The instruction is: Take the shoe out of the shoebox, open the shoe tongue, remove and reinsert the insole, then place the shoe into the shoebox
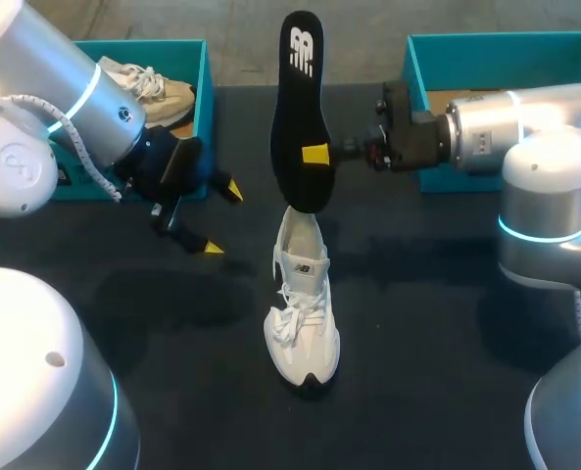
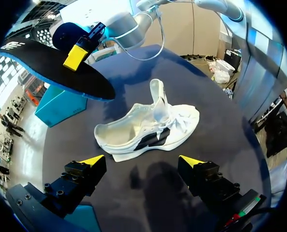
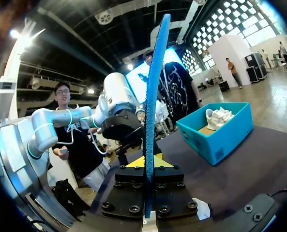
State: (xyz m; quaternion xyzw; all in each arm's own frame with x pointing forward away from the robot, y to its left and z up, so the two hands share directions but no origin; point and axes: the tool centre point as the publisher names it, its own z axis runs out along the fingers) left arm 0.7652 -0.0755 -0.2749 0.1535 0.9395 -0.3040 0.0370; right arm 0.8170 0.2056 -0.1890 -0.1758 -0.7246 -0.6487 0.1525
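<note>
A white shoe (image 1: 301, 318) stands on the black table (image 1: 437, 323), toe toward the front and tongue pulled up. Just above its heel hangs the black insole (image 1: 298, 69), upright, blue-edged, with my right gripper (image 1: 315, 154) shut on its lower half. In the right wrist view the insole (image 3: 156, 72) rises edge-on between that gripper's fingers (image 3: 147, 162). My left gripper (image 1: 222, 217) stands open to the left of the shoe, holding nothing. Its wrist view shows the shoe (image 2: 148, 129) lying ahead of the open left gripper (image 2: 142, 160), and the insole (image 2: 46, 67) beyond it.
A teal shoebox (image 1: 200, 69) at the back left holds a beige shoe (image 1: 155, 90); the same box (image 3: 216, 133) appears in the right wrist view. A second teal shoebox (image 1: 486, 49) sits at the back right, behind my right arm.
</note>
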